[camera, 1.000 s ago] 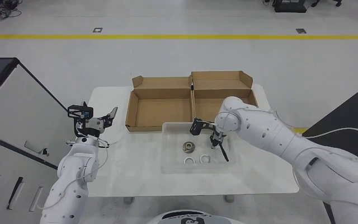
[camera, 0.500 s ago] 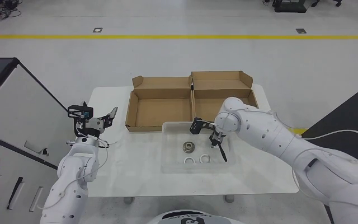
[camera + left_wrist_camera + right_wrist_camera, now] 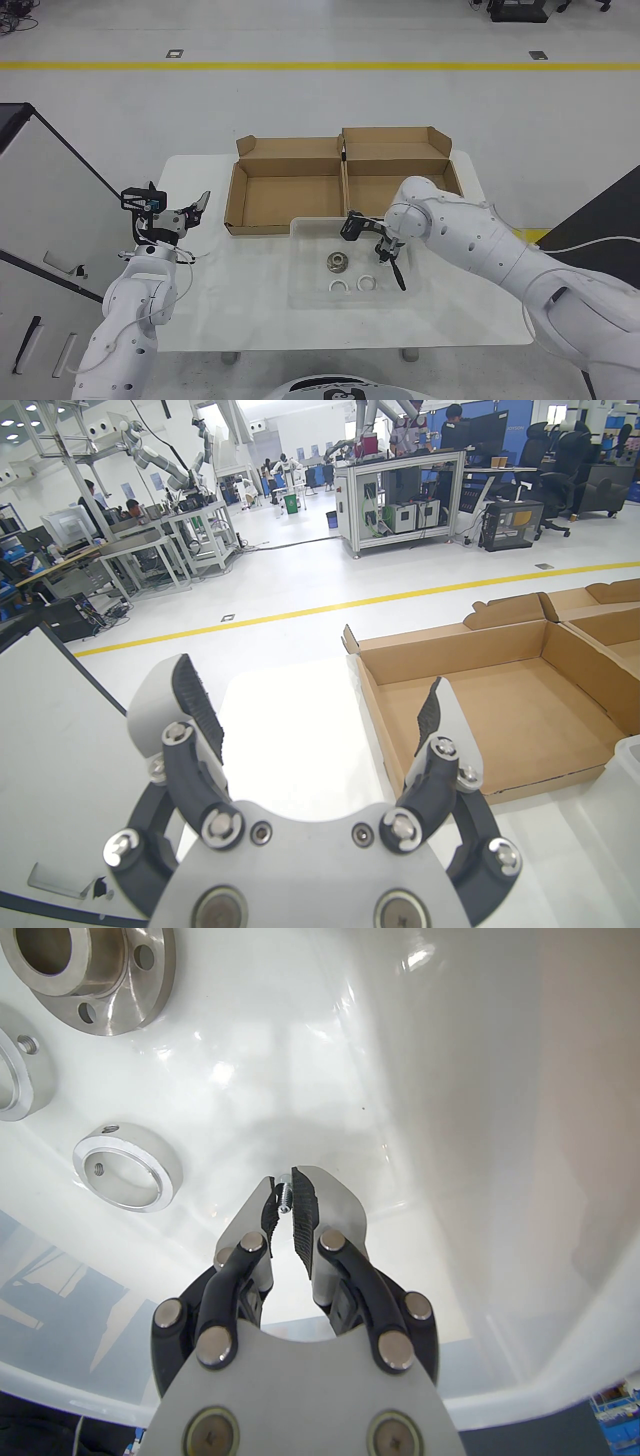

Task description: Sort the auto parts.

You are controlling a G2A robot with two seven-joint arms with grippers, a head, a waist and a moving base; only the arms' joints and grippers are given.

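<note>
Now our right tool (image 3: 283,1179) is clenched on a screw (image 3: 284,1195) inside the bin (image 3: 305,285), left tool (image 3: 310,670) idle and spread; next, we judge, lift it toward the boxes (image 3: 283,200) at twelve o'clock.

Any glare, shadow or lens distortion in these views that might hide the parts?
Right wrist view: highlights streak the white bin wall, and the right end effector throws a shadow on its floor, yet the screw between its pads shows plainly. Left wrist view: the table ahead of the left end effector glares white; the yellow floor line bows slightly, a wide-angle effect. Top view: even light.
</note>
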